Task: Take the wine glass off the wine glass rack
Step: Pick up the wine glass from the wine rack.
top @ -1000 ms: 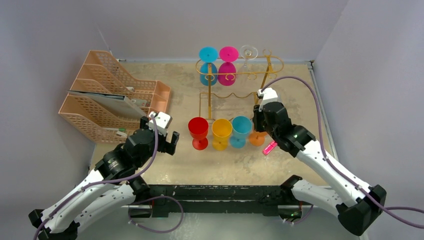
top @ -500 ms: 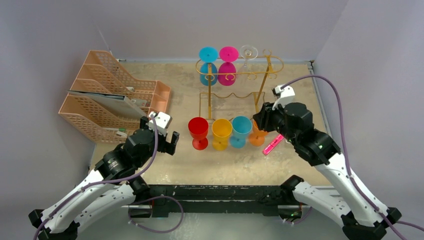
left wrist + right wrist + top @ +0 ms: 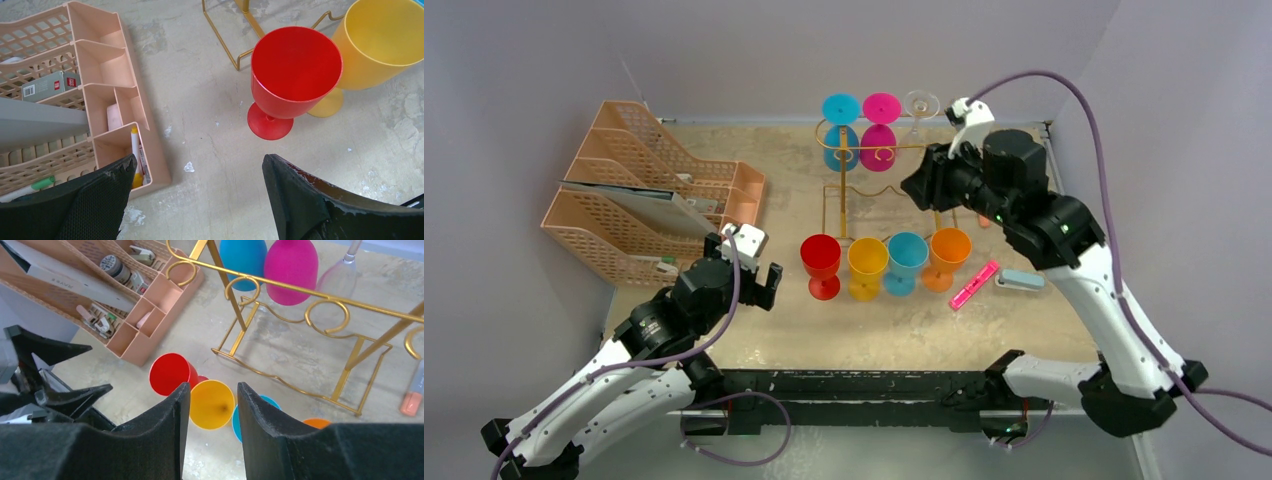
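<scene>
Three wine glasses hang upside down from the thin gold wire rack (image 3: 909, 146) at the far side of the bench (image 3: 824, 330). Their feet catch on the top rail, stems upright, bowls down: a matte blue glass (image 3: 243, 255), a matte pink glass (image 3: 291, 262) and, at the right end, a clear glass (image 3: 336, 277). The right tool (image 3: 916, 187), jaws partly apart and empty, hovers just near-right of the rack, so the clear glass looks closest. The left tool (image 3: 199, 162), wide open and empty, sits well away by the red glass (image 3: 295, 70).
</scene>
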Action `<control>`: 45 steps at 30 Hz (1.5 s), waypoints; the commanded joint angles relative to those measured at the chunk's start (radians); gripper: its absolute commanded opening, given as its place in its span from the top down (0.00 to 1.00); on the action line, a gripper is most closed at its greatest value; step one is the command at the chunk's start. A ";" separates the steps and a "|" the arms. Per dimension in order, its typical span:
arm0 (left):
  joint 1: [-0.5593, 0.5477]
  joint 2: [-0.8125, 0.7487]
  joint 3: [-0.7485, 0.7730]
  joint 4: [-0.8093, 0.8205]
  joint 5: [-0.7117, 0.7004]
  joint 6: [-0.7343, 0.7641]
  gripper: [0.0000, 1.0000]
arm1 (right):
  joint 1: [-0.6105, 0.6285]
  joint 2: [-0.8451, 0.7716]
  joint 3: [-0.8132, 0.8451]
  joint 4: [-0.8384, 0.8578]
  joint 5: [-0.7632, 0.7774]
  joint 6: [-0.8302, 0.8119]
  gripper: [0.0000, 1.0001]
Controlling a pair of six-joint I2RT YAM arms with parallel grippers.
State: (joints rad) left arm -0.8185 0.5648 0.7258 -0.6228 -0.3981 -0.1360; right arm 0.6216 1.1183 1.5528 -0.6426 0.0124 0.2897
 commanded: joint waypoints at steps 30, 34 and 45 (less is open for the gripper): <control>0.003 0.011 0.042 0.002 -0.005 0.001 0.05 | -0.399 0.577 0.593 -0.002 -0.129 0.196 0.44; 0.004 0.011 0.042 0.003 -0.005 0.003 0.05 | -0.411 0.608 0.605 -0.002 -0.164 0.203 0.46; 0.004 0.018 0.041 0.005 0.002 0.004 0.05 | -0.432 0.717 0.716 -0.092 -0.160 0.214 0.52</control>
State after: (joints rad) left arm -0.8185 0.5804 0.7292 -0.6243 -0.3969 -0.1368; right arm 0.1955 1.8290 2.2292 -0.7078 -0.1707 0.5159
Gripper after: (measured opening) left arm 0.946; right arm 0.481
